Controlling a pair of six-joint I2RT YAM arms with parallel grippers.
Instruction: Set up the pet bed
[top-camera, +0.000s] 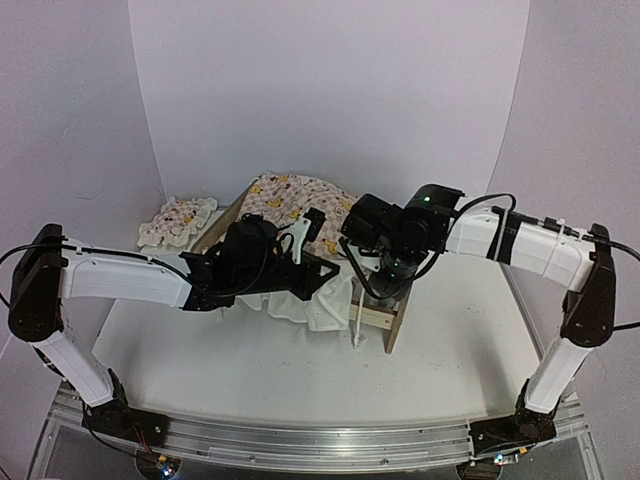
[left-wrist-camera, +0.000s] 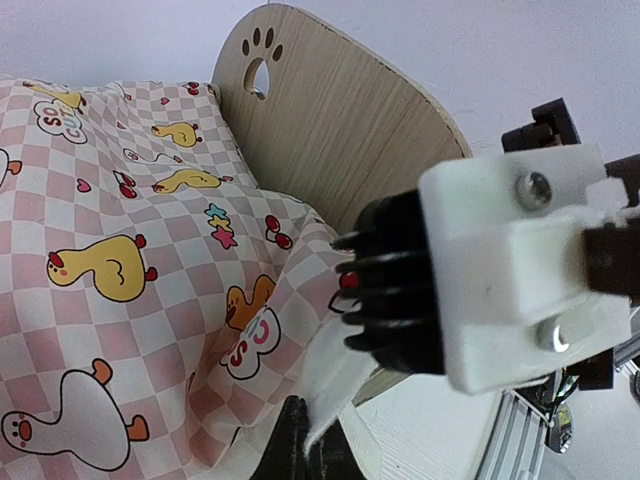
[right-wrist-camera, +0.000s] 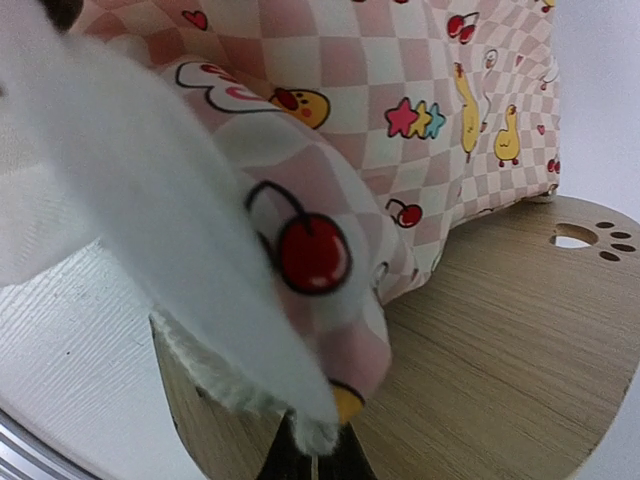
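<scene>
pet bed (top-camera: 385, 322) standing on the table (top-camera: 200, 350), the cover (top-camera: 300, 195) draped over it but loose at its headboard (left-wrist-camera: 340, 130), where left gripper (left-wrist-camera: 295, 445) and right gripper (right-wrist-camera: 310, 462) each pinch the cover's edge; pillow (top-camera: 178, 220) lies beside the bed, probably yet to be placed.

The pet bed (left-wrist-camera: 340, 110) is matt, pale grained wood; the cover (left-wrist-camera: 120, 200) is soft printed cloth.

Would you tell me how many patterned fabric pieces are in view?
2. The large cover is draped over the pet bed; the small ruffled pillow lies on the table left of the bed. Others could be hidden under the cover.
</scene>
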